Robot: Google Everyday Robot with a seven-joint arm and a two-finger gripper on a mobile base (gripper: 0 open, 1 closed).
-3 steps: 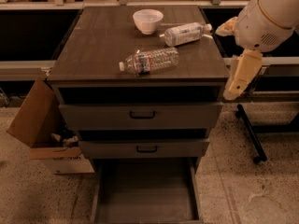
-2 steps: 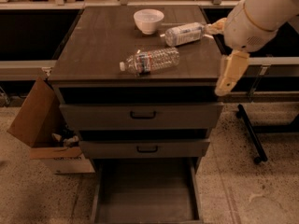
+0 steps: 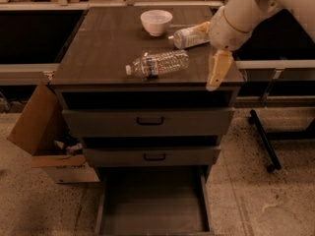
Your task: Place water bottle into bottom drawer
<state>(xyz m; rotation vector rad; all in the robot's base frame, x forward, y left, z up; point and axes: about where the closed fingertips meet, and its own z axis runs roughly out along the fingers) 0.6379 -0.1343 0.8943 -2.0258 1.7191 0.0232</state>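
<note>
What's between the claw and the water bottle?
Only bare cabinet top, in the camera view; the claw hangs right of the water bottle, at the front edge.

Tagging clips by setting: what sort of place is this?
Probably a lab or workshop: speckled hard floor, grey-brown wooden drawer cabinet, brown cardboard box beside it. The pale tool hangs at the cabinet's right front corner.
</note>
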